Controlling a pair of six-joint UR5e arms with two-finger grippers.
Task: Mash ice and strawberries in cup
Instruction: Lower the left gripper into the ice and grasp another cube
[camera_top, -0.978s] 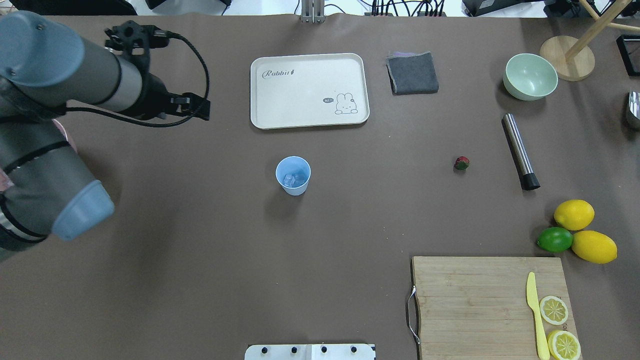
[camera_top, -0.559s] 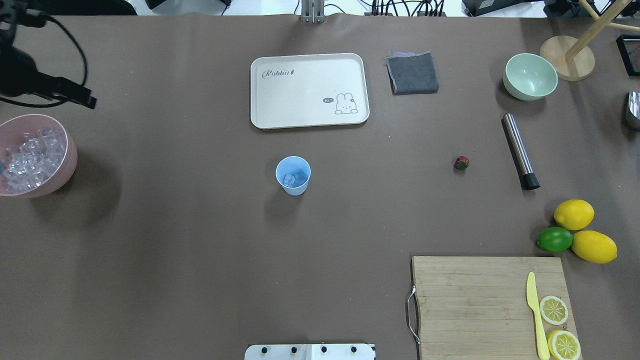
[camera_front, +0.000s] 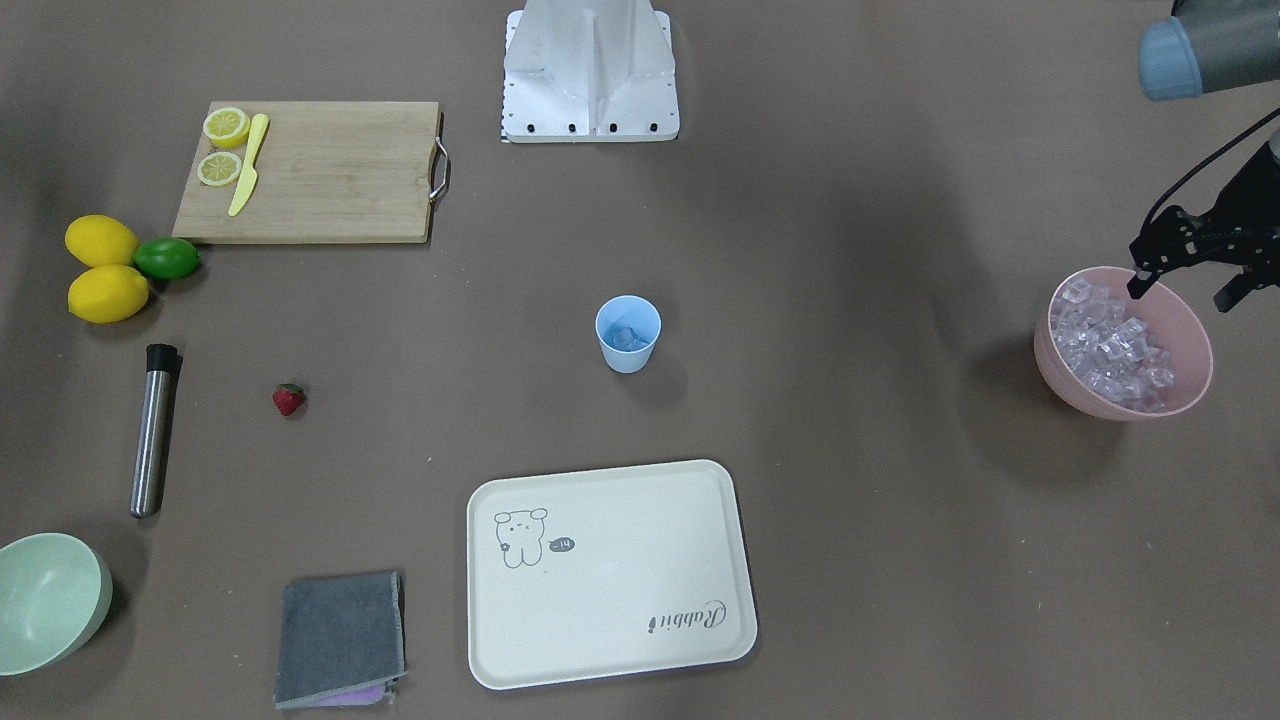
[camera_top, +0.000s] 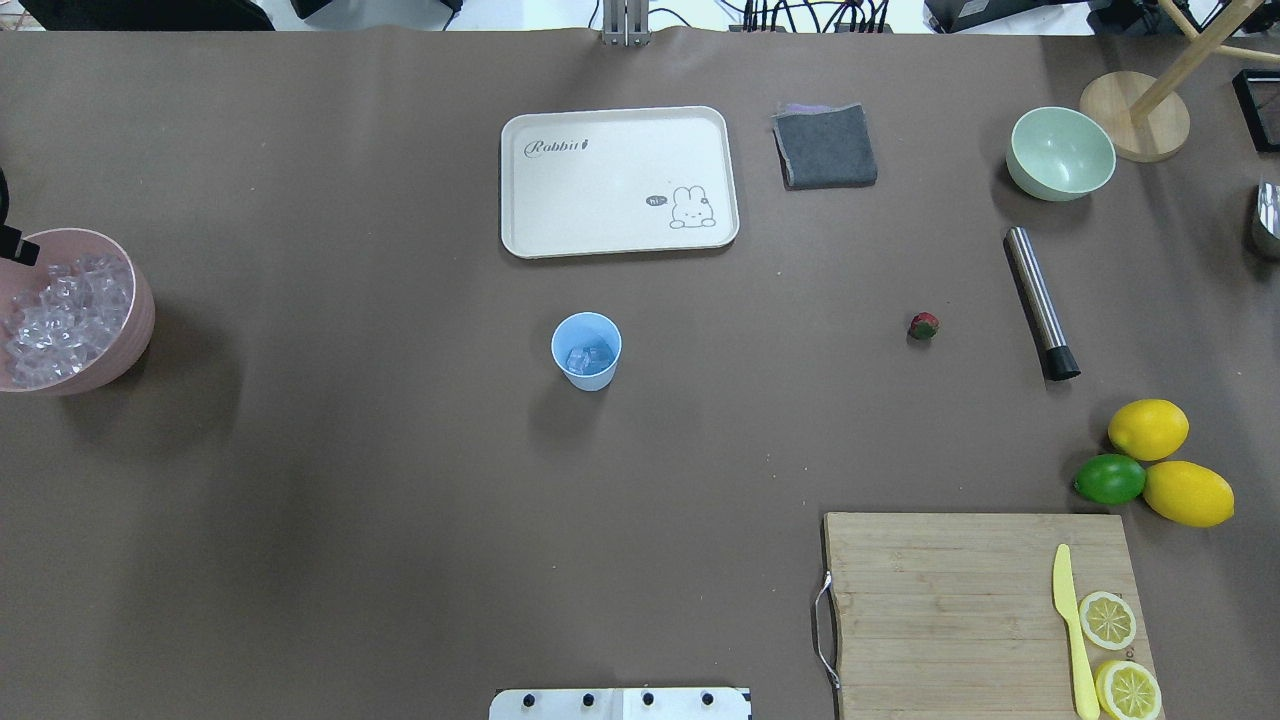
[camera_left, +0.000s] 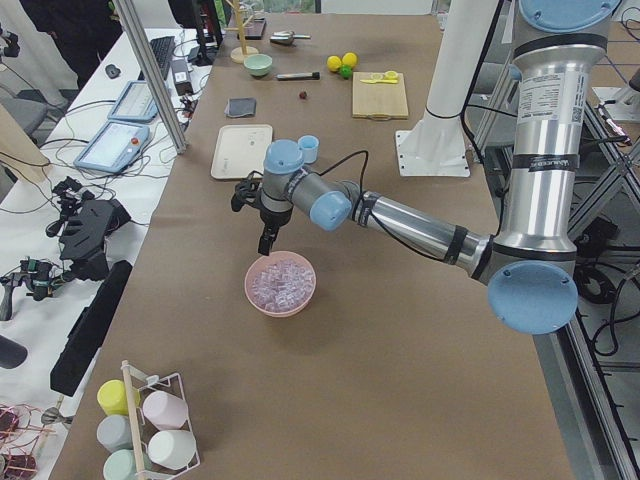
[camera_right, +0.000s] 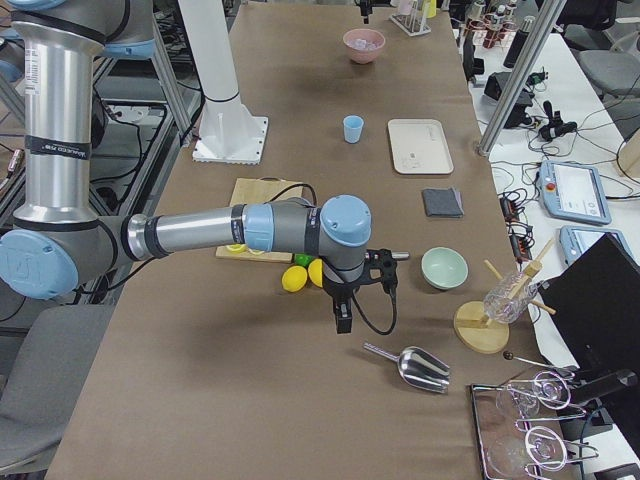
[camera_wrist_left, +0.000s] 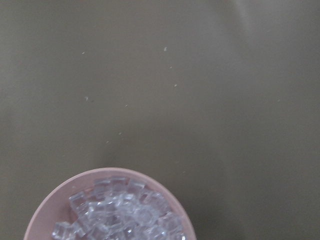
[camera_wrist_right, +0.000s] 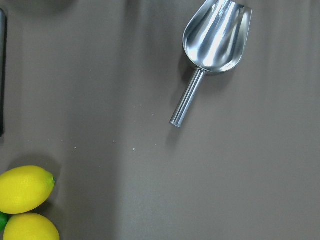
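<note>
In the front-facing view, the left gripper (camera_front: 1182, 292) is seen hanging over the robot-side rim of the pink bowl (camera_front: 1203, 352). Its two black fingers (camera_front: 1138, 285) are spread well apart, and nothing is held between them. One fingertip is placed well above the cubes heaped in the bowl; they are not touched. The cup (camera_front: 628, 360) is stood upright near the table's middle, well apart from the bowl, with some ice (camera_front: 628, 338) lying in its bottom. The strawberry (camera_front: 289, 399) is found on the bare cloth far to the other side of the cup, near a steel rod (camera_front: 152, 440).

In the overhead view, only a black sliver of the left gripper is shown at the picture's left edge, beside the bowl's rim. The cup and the strawberry are laid out as before described, well apart from each other.

In the exterior left view, the near arm is stretched out over the table, and the left gripper is pointed down above the bowl's far edge.

In the exterior right view, the right gripper (camera_right: 343, 318) is hung over bare cloth near the lemons (camera_right: 296, 277); its fingers are spread wide apart.

In the left wrist view, the bowl's rim and cubes are framed at the bottom edge.

In the right wrist view, a metal scoop (camera_wrist_right: 216, 37) is seen lying on the cloth, apart from the lemons.
</note>
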